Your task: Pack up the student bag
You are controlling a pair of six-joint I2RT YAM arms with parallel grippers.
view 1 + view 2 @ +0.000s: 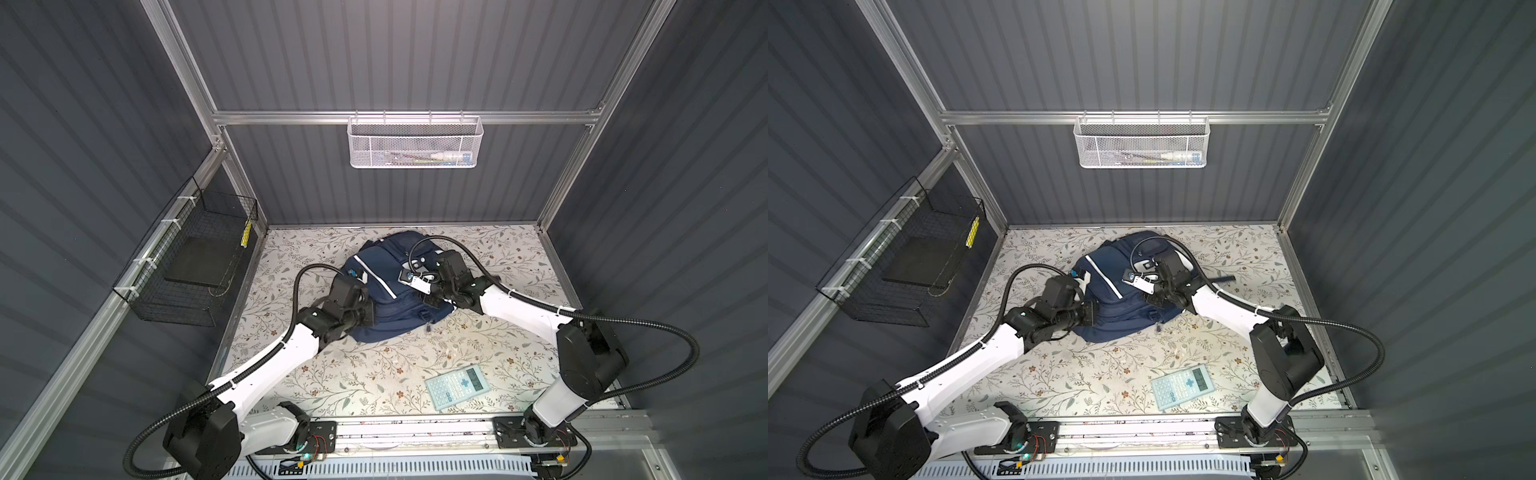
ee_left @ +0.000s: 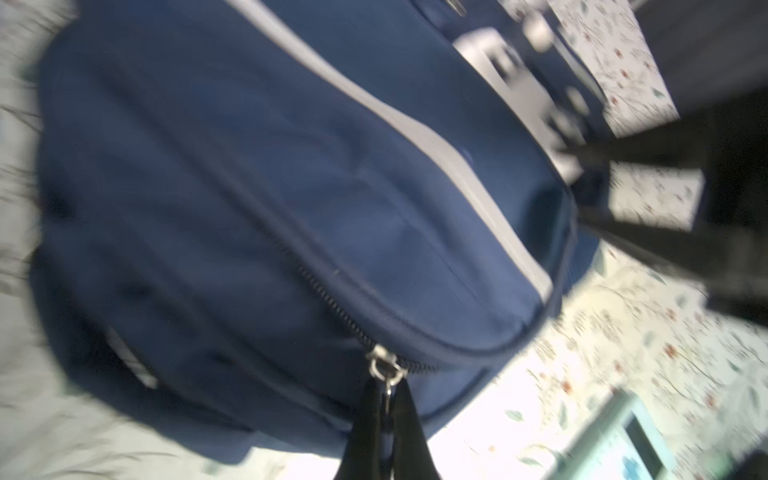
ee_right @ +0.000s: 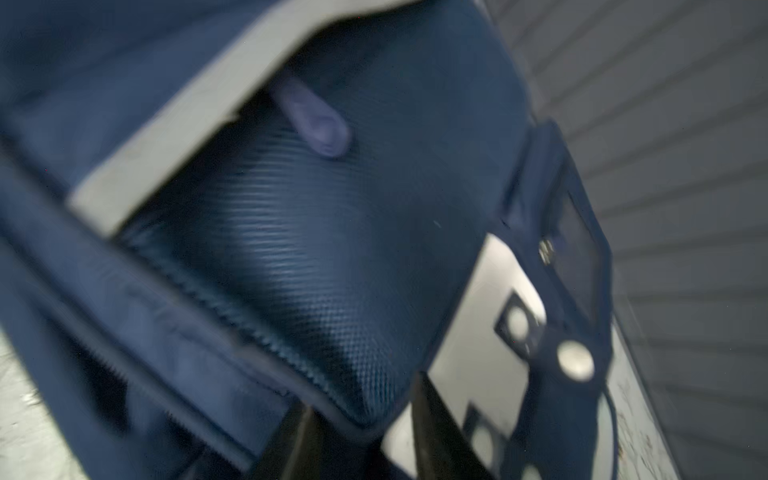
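Observation:
The student bag (image 1: 390,309) (image 1: 1121,309), navy with white stripe trim, lies in the middle of the floral table in both top views. At its near left edge, my left gripper (image 1: 369,312) (image 2: 386,388) is shut on the metal zipper pull (image 2: 384,370) of the main zip. My right gripper (image 1: 428,300) (image 3: 365,399) is over the bag's front, beside the white buckled patch (image 3: 478,332). Its jaws stand apart, with the corner of a textured navy pocket (image 3: 316,266) between them. The pocket's inside is hidden.
A light-blue calculator (image 1: 457,386) (image 1: 1182,386) lies on the table (image 1: 353,374) near the front right. A white mesh basket (image 1: 415,143) holding pens hangs on the back rail. A black wire basket (image 1: 195,257) is fixed to the left wall.

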